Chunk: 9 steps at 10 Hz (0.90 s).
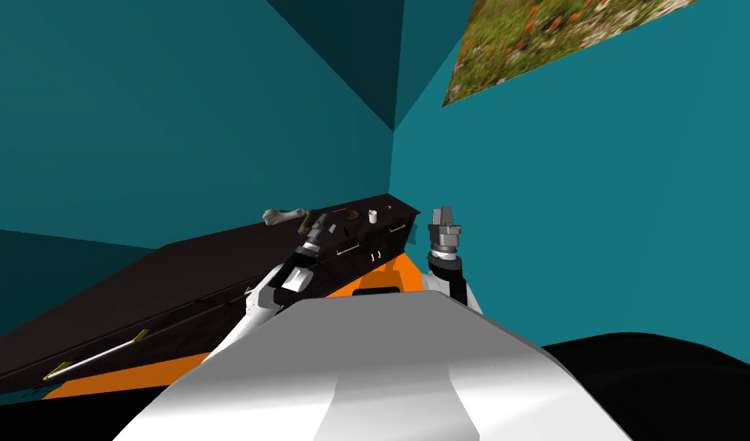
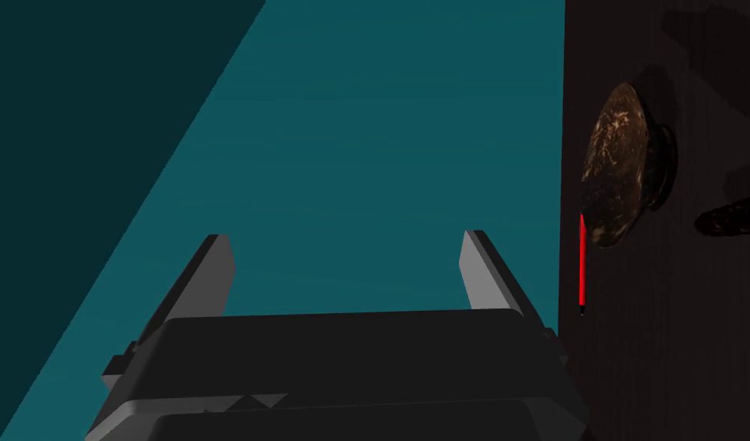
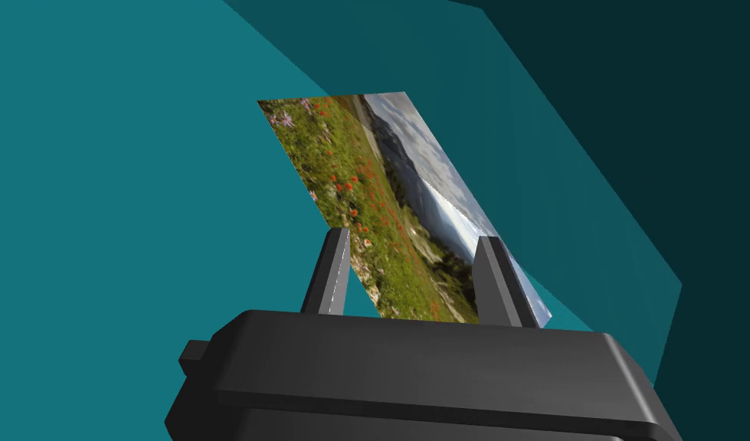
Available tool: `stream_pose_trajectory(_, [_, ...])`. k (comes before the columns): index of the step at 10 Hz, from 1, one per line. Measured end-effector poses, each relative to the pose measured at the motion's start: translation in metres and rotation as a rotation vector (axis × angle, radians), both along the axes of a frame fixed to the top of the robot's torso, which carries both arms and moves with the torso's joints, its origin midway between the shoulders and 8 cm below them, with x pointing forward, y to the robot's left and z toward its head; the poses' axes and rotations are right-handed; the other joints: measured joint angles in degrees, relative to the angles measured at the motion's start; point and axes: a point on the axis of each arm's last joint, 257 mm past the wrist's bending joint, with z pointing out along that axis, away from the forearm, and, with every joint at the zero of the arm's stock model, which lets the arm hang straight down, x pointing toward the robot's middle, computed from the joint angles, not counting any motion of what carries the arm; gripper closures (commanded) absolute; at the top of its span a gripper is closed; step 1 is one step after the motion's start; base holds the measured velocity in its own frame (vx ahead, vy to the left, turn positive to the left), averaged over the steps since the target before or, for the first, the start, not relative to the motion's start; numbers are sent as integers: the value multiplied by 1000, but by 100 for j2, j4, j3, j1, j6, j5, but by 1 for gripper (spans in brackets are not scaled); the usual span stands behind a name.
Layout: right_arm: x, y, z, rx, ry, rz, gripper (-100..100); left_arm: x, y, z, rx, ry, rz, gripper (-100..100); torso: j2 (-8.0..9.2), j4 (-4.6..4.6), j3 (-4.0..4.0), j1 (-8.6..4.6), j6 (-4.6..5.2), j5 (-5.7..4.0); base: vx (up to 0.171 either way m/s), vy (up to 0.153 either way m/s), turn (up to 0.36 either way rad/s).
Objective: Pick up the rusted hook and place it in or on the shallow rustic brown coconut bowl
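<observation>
Brown bowl [image 2: 614, 164] on dark cabinet [image 2: 672, 360], left tool [image 2: 344, 236] reached out near it, spread, right tool [image 3: 413, 234] pointing upward, spread

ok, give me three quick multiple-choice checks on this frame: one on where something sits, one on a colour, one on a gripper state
1. Where is the brown bowl?
A) on the floor
B) on the dark cabinet top
C) on a chair

2. What colour is the thin stick lying by the bowl?
A) red
B) yellow
C) white

3. The left gripper is:
A) shut on the bowl
B) shut on the stick
C) open, holding nothing

Answers:
1 B: the left wrist view shows it resting on the dark top.
2 A: it is plainly red against the dark surface.
3 C: its fingers stand wide apart, with just the teal wall between them.
</observation>
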Motion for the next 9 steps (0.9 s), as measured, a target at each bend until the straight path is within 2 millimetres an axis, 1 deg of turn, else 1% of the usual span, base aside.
stream_pose_trajectory(2, [0,0,0,0,0,0,0,9,-1,-12,27,45,-16,-100,-2,0,-1,-5,1,-1,-59,3,-116])
stream_pose_trajectory(6, [0,0,0,0,0,0,0,21,3,-40,88,142,-35,-100,-5,-1,-3,-1,0,0,-54,7,-124])
stream_pose_trajectory(7, [0,0,0,0,0,0,0,23,6,-45,104,163,-36,-100,-6,-1,-2,-2,-4,0,-63,2,-142])
stream_pose_trajectory(9, [0,0,0,0,0,0,0,28,12,-61,138,213,-38,-100,-6,-1,-2,-5,-4,-1,-53,-3,-129])
